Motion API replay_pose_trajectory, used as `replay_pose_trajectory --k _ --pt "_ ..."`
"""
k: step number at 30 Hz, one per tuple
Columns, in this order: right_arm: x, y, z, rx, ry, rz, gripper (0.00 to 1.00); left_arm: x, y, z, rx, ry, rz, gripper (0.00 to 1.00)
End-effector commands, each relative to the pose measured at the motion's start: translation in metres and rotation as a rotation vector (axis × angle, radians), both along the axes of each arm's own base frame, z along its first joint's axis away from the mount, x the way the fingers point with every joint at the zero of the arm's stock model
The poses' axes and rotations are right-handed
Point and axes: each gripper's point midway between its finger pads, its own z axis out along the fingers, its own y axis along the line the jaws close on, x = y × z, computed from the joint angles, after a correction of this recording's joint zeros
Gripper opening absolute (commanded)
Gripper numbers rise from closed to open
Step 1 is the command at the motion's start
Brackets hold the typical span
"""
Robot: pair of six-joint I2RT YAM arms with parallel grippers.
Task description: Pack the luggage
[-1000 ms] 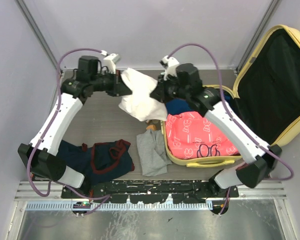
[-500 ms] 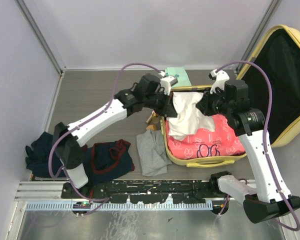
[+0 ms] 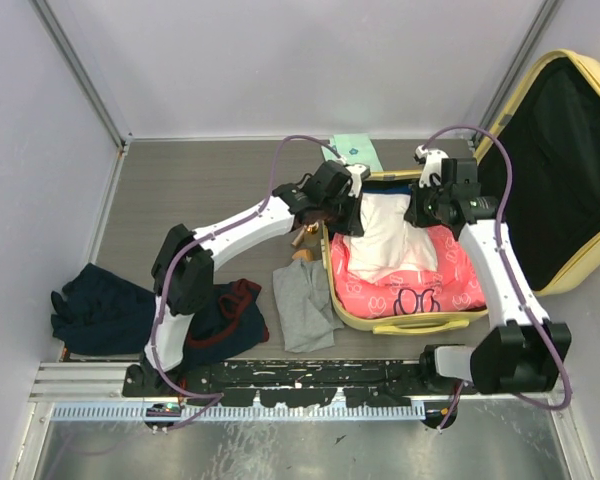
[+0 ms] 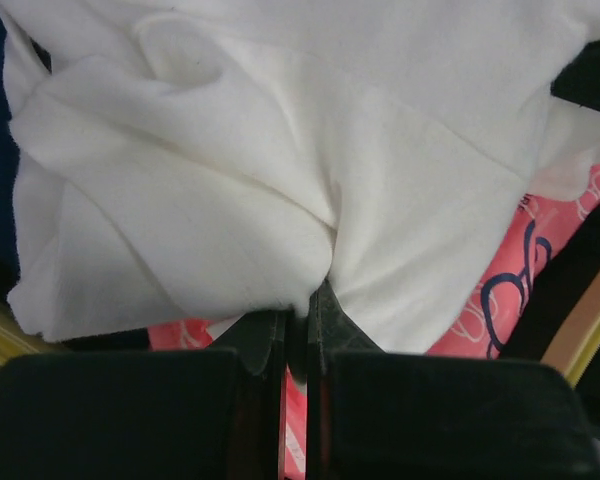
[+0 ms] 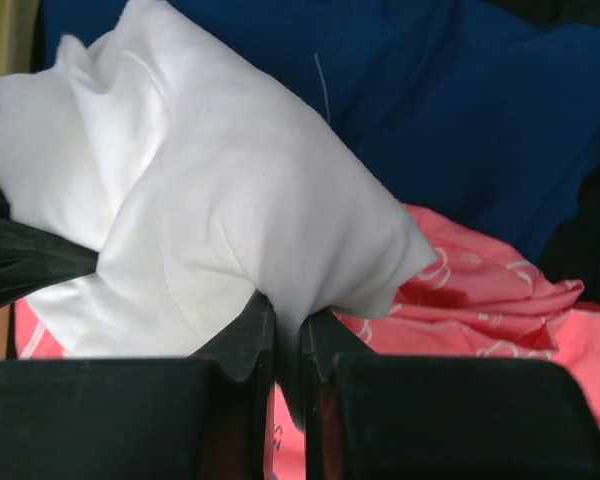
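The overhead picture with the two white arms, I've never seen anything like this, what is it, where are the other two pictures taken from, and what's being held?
Two robot arms are bolted at the near edge of a table. The overhead picture looks down on them; the other two come from a camera on each wrist, so the dark fingers at the bottom are that arm's own. The left gripper and right gripper each pinch a white garment, held inside the open yellow luggage over a pink patterned garment and a blue garment. On the table beside it lie a grey cloth, dark navy clothes and a pale green item.
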Motion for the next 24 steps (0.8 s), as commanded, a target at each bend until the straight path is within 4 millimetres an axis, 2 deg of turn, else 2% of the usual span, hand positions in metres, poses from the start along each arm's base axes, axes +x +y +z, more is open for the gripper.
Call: replay_pose_trajectory --k 1,3,4,5,7,9,10,13,16,20,21,22,24 --pt "0.058 -0.012 0.014 -0.018 -0.179 0.017 0.00 0.044 0.010 0.007 -0.004 -0.090 0.073 0.00" --pt "0.066 -0.016 0.002 -0.027 -0.157 0.014 0.00 0.051 0.015 -0.004 0.013 -0.056 0.077 0.00" --pt "0.067 -0.019 -0.005 -0.035 -0.140 0.011 0.01 0.051 0.014 -0.006 0.017 -0.037 0.059 0.06" --pt "0.067 -0.023 -0.012 -0.045 -0.124 0.006 0.06 0.050 0.011 -0.003 0.015 -0.025 0.034 0.15" --pt "0.067 -0.033 -0.024 -0.066 -0.094 -0.012 0.28 0.043 0.009 0.001 0.017 -0.006 -0.020 0.29" --pt "0.071 -0.044 -0.028 -0.064 -0.070 -0.035 0.59 0.036 0.009 0.011 -0.006 -0.001 -0.065 0.44" --pt "0.073 -0.047 -0.025 -0.055 -0.060 -0.035 0.73 0.034 0.011 0.018 -0.022 -0.004 -0.083 0.51" --pt "0.074 -0.051 -0.008 -0.044 -0.039 -0.013 0.91 0.028 0.022 0.049 -0.069 -0.029 -0.132 0.64" --pt "0.071 -0.045 0.018 -0.042 -0.080 0.047 0.97 0.026 0.037 0.075 -0.086 -0.080 -0.164 0.74" --pt "0.065 -0.021 0.052 0.022 -0.132 0.186 1.00 0.023 0.060 0.104 -0.117 -0.117 -0.195 0.85" --pt "0.062 -0.012 0.057 0.047 -0.131 0.221 1.00 0.022 0.066 0.109 -0.120 -0.122 -0.202 0.86" --pt "0.060 -0.004 0.061 0.065 -0.125 0.250 1.00 0.021 0.072 0.114 -0.123 -0.128 -0.209 0.94" --pt "0.055 0.015 0.062 0.088 -0.103 0.306 1.00 0.019 0.084 0.122 -0.126 -0.143 -0.218 0.99"
